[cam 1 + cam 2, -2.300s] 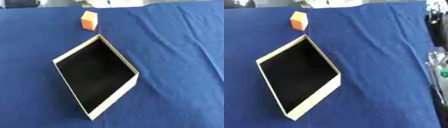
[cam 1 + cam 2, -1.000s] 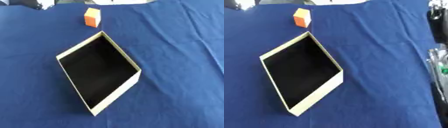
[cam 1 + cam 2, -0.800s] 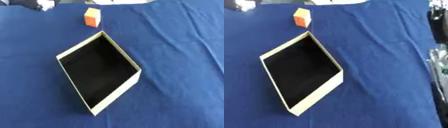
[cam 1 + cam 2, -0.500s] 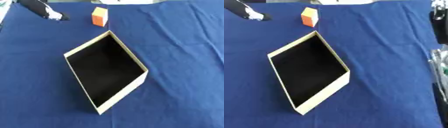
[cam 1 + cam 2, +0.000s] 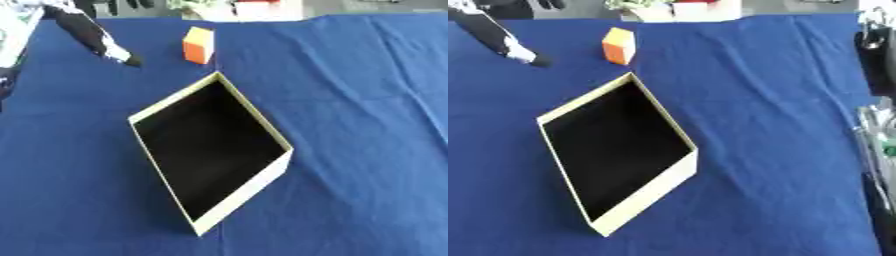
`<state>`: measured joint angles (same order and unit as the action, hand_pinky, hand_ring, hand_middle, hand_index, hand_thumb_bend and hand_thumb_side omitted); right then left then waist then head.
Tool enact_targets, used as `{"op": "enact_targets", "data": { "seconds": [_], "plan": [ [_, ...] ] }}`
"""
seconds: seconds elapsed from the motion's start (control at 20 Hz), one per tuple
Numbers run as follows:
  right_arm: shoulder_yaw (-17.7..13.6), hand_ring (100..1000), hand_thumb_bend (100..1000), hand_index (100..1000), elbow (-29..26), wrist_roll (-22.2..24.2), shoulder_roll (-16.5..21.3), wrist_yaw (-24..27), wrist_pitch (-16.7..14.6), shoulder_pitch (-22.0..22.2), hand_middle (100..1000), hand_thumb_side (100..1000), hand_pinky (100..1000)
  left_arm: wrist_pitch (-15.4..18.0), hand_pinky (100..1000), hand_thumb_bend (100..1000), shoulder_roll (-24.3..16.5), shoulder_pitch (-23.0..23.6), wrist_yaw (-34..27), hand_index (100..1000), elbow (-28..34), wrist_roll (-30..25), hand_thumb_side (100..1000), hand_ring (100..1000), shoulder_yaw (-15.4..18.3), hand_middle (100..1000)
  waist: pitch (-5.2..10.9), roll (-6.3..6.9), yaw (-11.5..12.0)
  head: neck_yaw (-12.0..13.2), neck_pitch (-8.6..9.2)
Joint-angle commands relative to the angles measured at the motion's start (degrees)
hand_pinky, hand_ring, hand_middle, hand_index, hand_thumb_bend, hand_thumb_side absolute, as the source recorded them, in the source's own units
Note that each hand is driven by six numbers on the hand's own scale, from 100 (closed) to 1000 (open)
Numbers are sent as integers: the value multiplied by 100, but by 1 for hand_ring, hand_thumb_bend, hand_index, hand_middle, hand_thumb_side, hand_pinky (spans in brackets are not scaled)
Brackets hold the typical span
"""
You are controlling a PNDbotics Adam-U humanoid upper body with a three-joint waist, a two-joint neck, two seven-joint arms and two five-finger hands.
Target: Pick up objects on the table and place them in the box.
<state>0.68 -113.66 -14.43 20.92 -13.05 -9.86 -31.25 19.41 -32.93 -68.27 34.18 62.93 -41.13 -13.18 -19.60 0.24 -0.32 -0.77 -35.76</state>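
So far nothing is in the box [image 5: 254, 181], which sits open and dark inside, turned cornerwise on the blue-covered counter [image 5: 367, 100]. The one thing I can see to pick up is an orange block [image 5: 199, 45], standing just beyond the box's far corner, apart from it. The left hand [image 5: 98, 39] comes in from the upper left, its fingers stretched out straight and holding nothing, the tips near the block but not touching. This looks like the reach. Next it would need to get across to the block and close on it. The right hand is only partly visible, at the right edge.
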Motion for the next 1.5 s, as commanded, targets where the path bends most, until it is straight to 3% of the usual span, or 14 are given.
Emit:
{"op": "enact_targets", "data": {
  "seconds": [0.05,0.6,1.5],
  "plan": [
    [-53,760,100,745,-93,-8,37,5,-20,-71,576,789,770,25,658,588,-38,-183,-82,900,22,-81,442,837,67,807,154,-5,-13,-116,110],
    [-42,754,100,744,-93,0,-1,39,-26,-92,567,789,768,-25,687,464,156,-310,176,902,-241,-144,378,863,108,819,78,55,-212,-71,157],
    [-11,748,100,742,-93,29,-5,133,-30,-200,556,802,767,40,712,432,379,-710,1218,895,-916,886,339,879,409,835,-188,58,-315,354,202]
  ]
}}
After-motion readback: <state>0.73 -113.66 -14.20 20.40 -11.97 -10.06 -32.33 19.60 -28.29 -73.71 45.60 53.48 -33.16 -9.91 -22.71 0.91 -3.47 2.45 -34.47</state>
